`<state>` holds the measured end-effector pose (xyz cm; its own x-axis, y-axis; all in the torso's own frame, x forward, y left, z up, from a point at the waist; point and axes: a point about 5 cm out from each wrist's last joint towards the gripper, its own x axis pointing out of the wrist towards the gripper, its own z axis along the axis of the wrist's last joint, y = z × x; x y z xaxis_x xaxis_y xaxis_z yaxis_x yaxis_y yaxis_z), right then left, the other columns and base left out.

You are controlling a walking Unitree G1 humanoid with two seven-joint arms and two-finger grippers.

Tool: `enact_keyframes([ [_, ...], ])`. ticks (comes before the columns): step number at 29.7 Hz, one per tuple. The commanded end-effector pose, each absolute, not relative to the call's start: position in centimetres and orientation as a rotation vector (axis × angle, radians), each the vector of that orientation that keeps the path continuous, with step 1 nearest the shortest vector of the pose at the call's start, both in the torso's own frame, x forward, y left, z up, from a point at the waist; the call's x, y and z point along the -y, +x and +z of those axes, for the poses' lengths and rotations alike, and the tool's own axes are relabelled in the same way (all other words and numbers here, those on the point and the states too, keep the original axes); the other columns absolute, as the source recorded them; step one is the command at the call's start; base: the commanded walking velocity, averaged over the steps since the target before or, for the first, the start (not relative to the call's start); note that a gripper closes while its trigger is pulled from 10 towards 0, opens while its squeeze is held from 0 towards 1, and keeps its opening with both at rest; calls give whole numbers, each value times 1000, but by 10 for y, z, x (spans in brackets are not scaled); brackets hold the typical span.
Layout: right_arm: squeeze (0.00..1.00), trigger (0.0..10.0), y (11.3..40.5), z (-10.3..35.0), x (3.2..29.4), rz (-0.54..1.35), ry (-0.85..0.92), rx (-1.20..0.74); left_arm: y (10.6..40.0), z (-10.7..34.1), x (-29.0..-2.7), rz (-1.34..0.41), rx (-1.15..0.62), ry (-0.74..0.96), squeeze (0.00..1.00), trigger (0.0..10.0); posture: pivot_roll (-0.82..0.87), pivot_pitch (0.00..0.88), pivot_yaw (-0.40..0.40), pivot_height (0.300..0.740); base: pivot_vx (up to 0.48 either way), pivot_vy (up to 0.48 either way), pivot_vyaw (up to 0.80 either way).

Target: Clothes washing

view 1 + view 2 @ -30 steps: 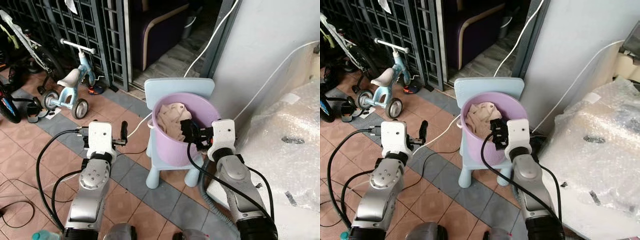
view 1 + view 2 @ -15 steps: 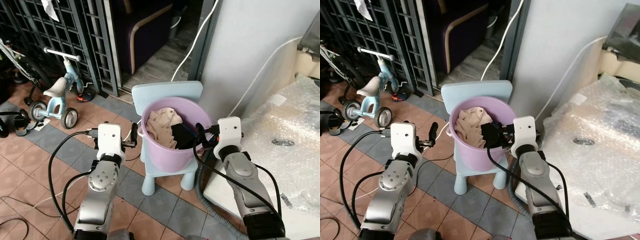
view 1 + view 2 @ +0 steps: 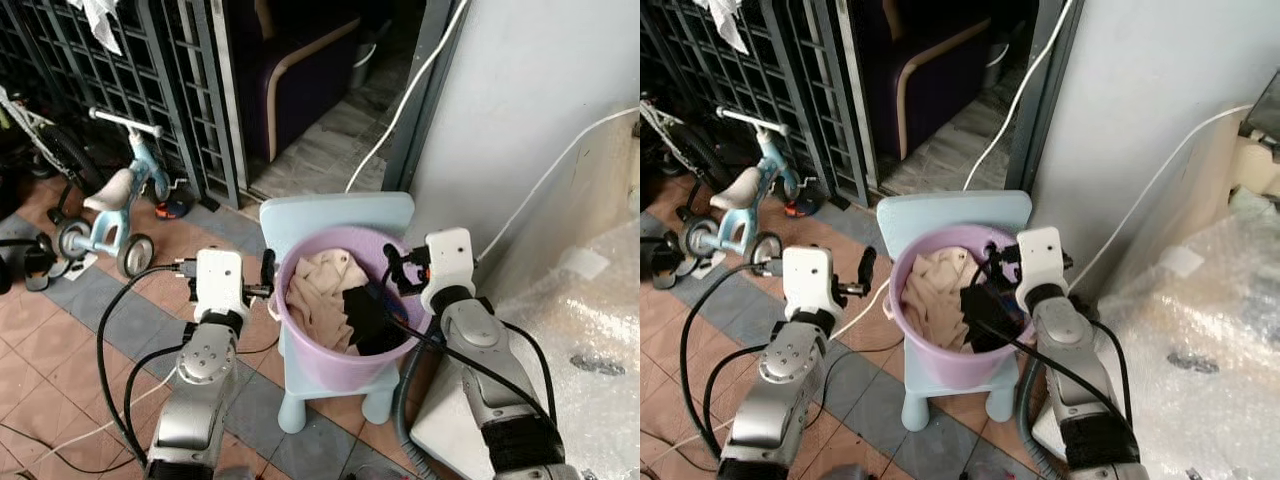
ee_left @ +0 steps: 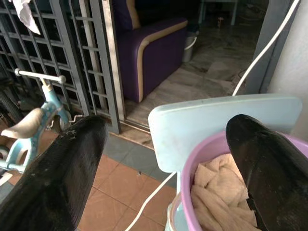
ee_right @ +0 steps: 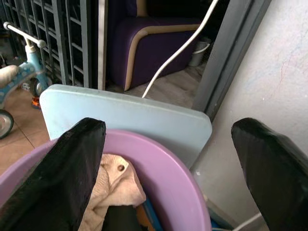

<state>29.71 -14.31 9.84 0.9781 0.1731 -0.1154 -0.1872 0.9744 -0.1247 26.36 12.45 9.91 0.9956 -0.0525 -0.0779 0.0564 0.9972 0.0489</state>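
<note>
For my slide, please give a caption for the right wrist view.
Open right claw poised at the purple tub of beige laundry on a pale blue chair.

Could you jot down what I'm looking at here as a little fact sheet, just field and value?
Place: tiled floor by a metal grille gate and a grey wall
Main item: purple tub on a pale blue child's chair
Tub contents: beige clothes and a dark garment
Left gripper: open, at the tub's left rim
Right gripper: open, at the tub's right rim
Nearby: blue tricycle, bubble-wrapped object, purple armchair
</note>
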Motion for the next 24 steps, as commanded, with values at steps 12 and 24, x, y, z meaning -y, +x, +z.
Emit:
enact_keyframes([
  [12,0,10000,302,99,136,239,-153,-113,265,101,-129,-12,-76,58,0,10000,18,13,-31,740,253,0,200],
  [24,0,10000,305,90,137,251,-168,-178,265,101,-129,-4,-85,64,0,10000,23,15,-32,740,0,0,640],
])
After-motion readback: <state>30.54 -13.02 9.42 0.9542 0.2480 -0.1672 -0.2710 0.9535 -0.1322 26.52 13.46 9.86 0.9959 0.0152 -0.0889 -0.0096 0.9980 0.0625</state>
